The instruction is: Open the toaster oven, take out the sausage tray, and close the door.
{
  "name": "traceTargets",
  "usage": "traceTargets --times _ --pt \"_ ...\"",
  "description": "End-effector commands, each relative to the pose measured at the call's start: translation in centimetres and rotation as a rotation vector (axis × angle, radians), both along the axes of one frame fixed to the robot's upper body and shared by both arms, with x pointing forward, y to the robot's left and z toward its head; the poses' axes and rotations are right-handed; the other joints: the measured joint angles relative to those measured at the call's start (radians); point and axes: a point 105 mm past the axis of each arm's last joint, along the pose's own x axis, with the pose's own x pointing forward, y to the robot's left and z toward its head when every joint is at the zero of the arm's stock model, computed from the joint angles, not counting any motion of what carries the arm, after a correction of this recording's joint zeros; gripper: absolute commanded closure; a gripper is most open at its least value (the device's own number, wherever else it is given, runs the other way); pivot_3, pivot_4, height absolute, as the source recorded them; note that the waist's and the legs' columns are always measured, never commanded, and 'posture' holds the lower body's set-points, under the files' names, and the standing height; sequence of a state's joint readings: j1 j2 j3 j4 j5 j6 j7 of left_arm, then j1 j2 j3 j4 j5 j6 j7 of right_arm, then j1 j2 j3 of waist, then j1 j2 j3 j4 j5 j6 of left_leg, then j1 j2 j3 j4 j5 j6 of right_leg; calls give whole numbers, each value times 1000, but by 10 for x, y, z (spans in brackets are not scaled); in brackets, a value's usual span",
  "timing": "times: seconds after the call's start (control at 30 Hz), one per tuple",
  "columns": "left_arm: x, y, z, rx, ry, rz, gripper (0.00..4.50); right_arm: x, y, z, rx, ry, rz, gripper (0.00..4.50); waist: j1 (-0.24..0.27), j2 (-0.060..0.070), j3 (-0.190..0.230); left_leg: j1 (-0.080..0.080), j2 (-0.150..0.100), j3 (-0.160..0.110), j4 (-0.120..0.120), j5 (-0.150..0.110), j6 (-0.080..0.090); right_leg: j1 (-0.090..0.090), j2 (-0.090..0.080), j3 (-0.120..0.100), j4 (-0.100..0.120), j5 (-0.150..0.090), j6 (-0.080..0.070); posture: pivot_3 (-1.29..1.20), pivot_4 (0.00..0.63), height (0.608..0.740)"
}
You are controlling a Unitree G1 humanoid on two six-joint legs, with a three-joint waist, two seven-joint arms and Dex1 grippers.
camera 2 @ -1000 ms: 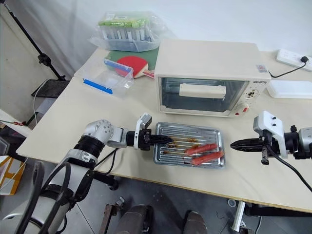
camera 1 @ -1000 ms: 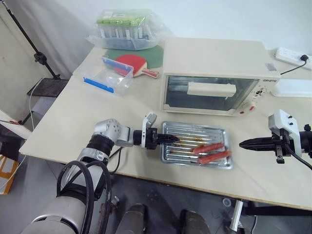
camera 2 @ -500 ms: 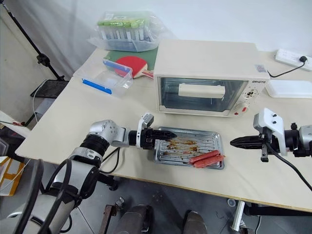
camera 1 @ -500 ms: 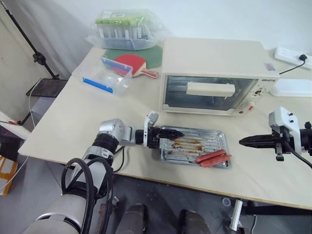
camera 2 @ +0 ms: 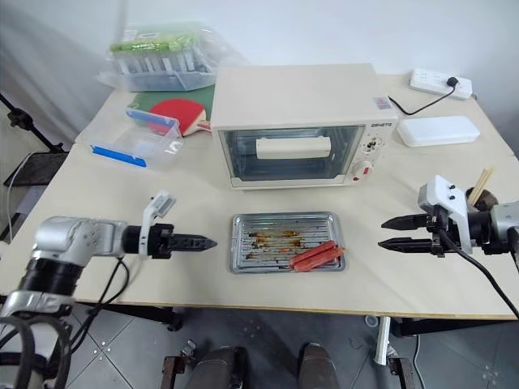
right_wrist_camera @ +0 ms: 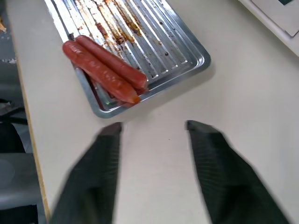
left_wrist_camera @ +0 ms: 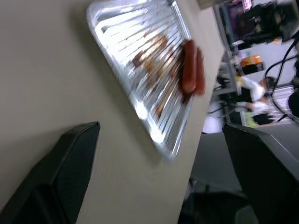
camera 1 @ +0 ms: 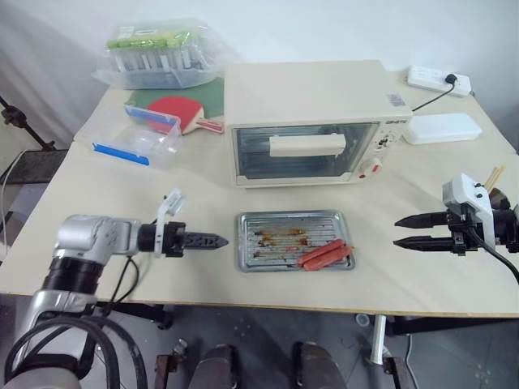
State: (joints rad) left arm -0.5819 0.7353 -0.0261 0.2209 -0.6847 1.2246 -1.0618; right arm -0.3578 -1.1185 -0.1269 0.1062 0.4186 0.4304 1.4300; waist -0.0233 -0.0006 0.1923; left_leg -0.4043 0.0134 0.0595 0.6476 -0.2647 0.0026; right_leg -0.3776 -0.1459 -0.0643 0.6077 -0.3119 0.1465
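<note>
Left eye view: shallow silver ridged metal tray (camera 1: 293, 241) w/ two red sausages (camera 1: 326, 253) lies flat on the beige desk (camera 1: 105, 194), in front of the boxy cream toaster oven (camera 1: 308, 121), whose dark glass door w/ cream bar handle (camera 1: 306, 146) is closed. Left tool (camera 1: 212, 241) hovers just left of the tray, not touching, fingers wide apart in the left wrist view. Right tool (camera 1: 401, 231) sits well right of the tray, fingers (right_wrist_camera: 210, 154) apart, holding nothing.
</note>
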Motion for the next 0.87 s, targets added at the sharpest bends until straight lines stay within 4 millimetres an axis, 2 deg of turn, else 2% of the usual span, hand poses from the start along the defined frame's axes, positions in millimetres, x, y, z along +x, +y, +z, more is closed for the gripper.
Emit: traceTargets --times 0.03,0.13,0.3,0.43,0.53,0.67,0.87 --pt "-13 24 29 -111 -306 53 0 4 -10 3 22 -45 -40 1019 0 0 0 0 1 1 0 -1 0 0 0 0 -1 0 0 0 150 740" --pt "-23 40 25 30 -548 114 0 6 -16 2 50 -55 -86 38 8 -2 1 -1 2 3 1 -4 1 -1 -3 -1 -2 0 0 0 150 740" --pt "-43 64 24 49 -733 163 0 11 -19 3 107 -79 -155 38 24 -2 1 -1 3 6 2 -6 1 -1 -4 -1 -4 0 0 0 150 740" --pt "-51 87 3 169 -725 166 0 13 -23 1 63 -169 -188 38 25 -2 1 0 3 7 3 -10 1 -1 -4 -2 -5 0 0 0 150 740" --pt "-49 99 0 197 -735 190 0 12 -25 -5 61 -181 -203 38 24 -1 1 0 2 9 2 -11 2 -2 -4 -4 -5 0 0 0 150 740" --pt "-41 105 2 202 -761 233 0 8 -23 -13 92 -176 -219 38 24 -2 1 0 3 10 3 -11 3 -2 -4 -5 -4 0 0 0 150 740" --pt "-32 98 11 179 -831 252 0 4 -18 -12 116 -200 -236 38 23 -2 1 0 3 10 3 -12 3 -2 -4 -7 -3 0 0 0 150 740"
